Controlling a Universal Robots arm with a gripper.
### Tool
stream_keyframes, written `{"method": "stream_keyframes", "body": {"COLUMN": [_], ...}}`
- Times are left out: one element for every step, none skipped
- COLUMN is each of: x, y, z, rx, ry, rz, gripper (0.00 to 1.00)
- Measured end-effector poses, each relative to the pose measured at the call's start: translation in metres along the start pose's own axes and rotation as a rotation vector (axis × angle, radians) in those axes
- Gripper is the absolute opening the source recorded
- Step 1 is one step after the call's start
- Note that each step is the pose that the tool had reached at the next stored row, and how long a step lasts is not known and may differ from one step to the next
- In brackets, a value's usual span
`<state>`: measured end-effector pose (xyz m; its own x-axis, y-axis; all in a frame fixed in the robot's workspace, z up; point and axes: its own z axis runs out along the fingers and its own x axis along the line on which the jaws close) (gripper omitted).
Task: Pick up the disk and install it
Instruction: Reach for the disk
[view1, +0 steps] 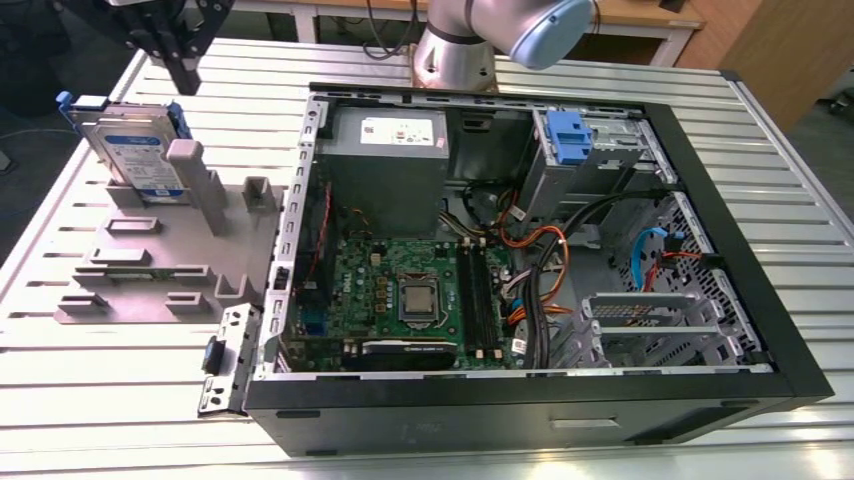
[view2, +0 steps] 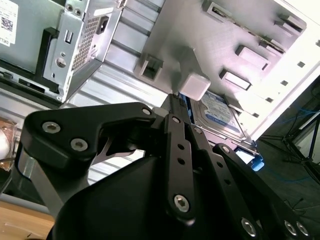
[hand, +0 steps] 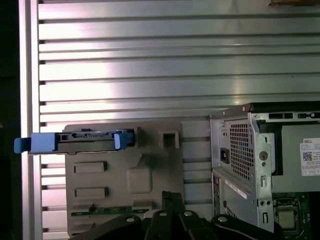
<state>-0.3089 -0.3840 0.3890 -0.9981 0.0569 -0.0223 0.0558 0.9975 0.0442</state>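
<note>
While gripper (view1: 183, 80) hangs empty, fingers (hand: 167, 201) pressed together, disk (view1: 140, 155) stands on edge below it, apart, in grey holder (view1: 147, 250) slot, probably so upper edge is free for grasping; open computer case (view1: 534, 395) well aside.

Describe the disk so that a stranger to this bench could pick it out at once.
Find the open computer case on the slatted table; to the exterior view's left of it lies a grey slotted holder. The disk stands on edge at that holder's far end: silver, white-and-blue label, blue side frame, unlike the bare blue bracket inside the case.
</note>
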Motion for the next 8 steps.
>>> {"method": "stream_keyframes", "body": {"x": [0.0019, 0.0036, 0.0053, 0.0066, 0.0078, 0.009, 0.01, 0.011], "y": [0.0004, 0.0008, 0.0011, 0.0015, 0.0017, 0.0019, 0.0021, 0.0022], "z": [0.0001, 0.0002, 0.0002, 0.0003, 0.0003, 0.0004, 0.0004, 0.0004], "rx": [0.0, -0.0001, 0.0, 0.0, 0.0, 0.0, 0.0, 0.0], "ry": [-0.0001, -0.0001, -0.0001, -0.0001, -0.0001, 0.0, 0.0, 0.0], "rz": [0.0, 0.0, 0.0, 0.0, 0.0, 0.0, 0.0, 0.0], "gripper": [0.11, 0.11, 0.11, 0.11, 0.11, 0.11, 0.11, 0.11]}}
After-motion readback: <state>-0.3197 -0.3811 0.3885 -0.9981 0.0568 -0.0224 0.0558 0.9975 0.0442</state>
